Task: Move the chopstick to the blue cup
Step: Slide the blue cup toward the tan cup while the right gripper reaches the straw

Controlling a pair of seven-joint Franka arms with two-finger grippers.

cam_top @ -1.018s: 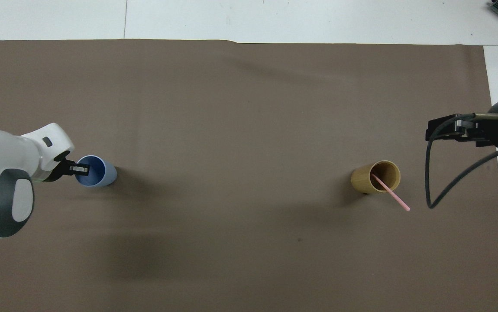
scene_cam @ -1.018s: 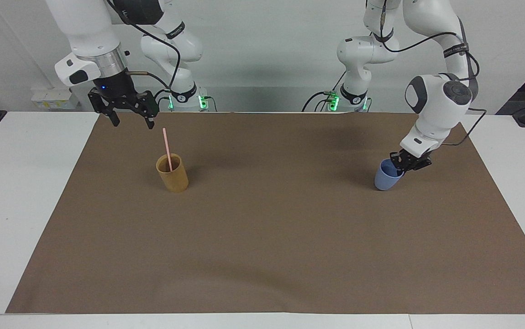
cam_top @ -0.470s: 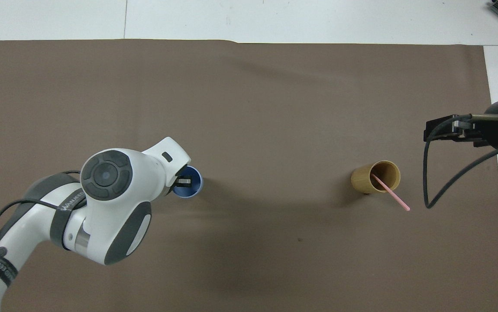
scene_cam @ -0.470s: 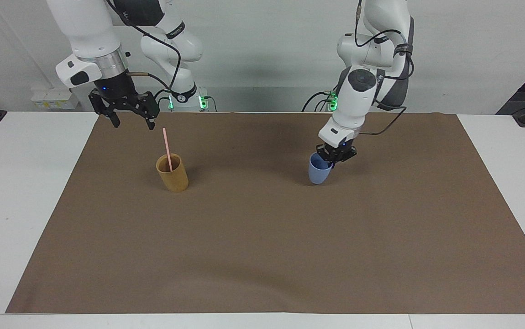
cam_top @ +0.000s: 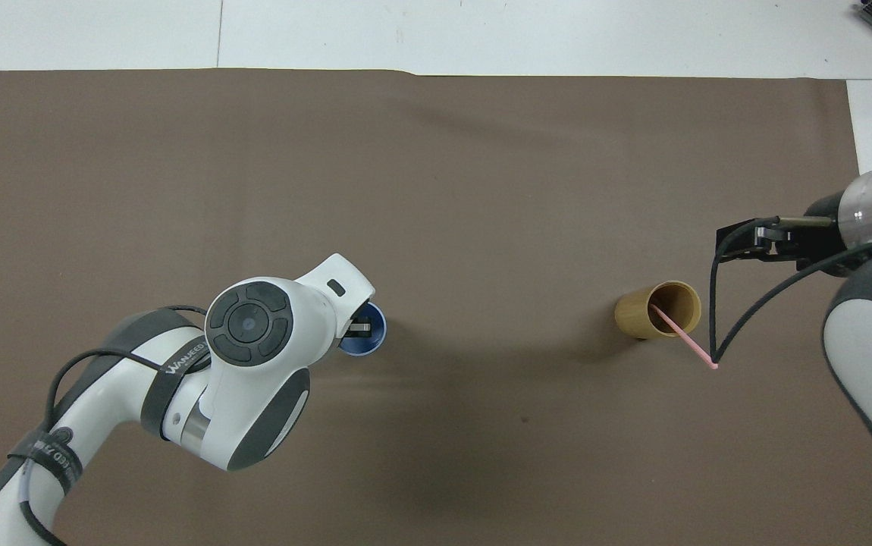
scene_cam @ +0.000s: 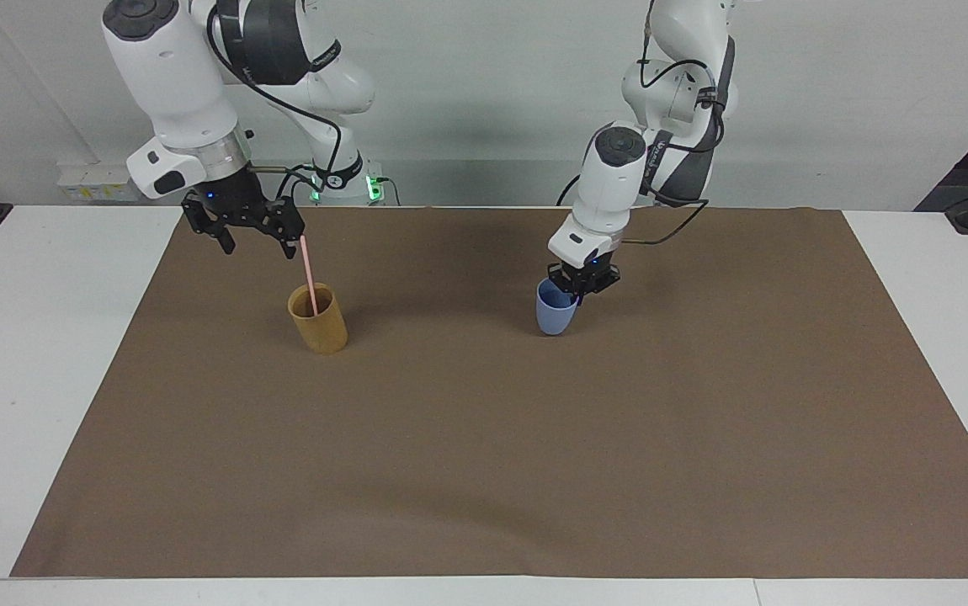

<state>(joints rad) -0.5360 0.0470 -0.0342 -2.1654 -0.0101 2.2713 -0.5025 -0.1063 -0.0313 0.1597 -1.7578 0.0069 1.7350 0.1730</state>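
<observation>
Left tool (scene_cam: 582, 282) pinches rim of blue cup (scene_cam: 555, 308), centre of frame, near brown mat (scene_cam: 484, 471) middle. Right tool (scene_cam: 252, 227) spread, upper left, beside top of chopstick (scene_cam: 308, 273), which stands tilted in tan cup (scene_cam: 318, 318). Risks: thin stick slipping from pinch; tan cup tipping if stick gets knocked sideways.

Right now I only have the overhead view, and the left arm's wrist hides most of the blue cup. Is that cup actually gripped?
Observer: Yes. The facing view shows the left gripper shut on the rim of the blue cup.
Operator: And has the right arm got the chopstick?
Observer: No. The right gripper hangs with open jaws beside the top of the chopstick, which stands in the tan cup, outside the jaws.
</observation>
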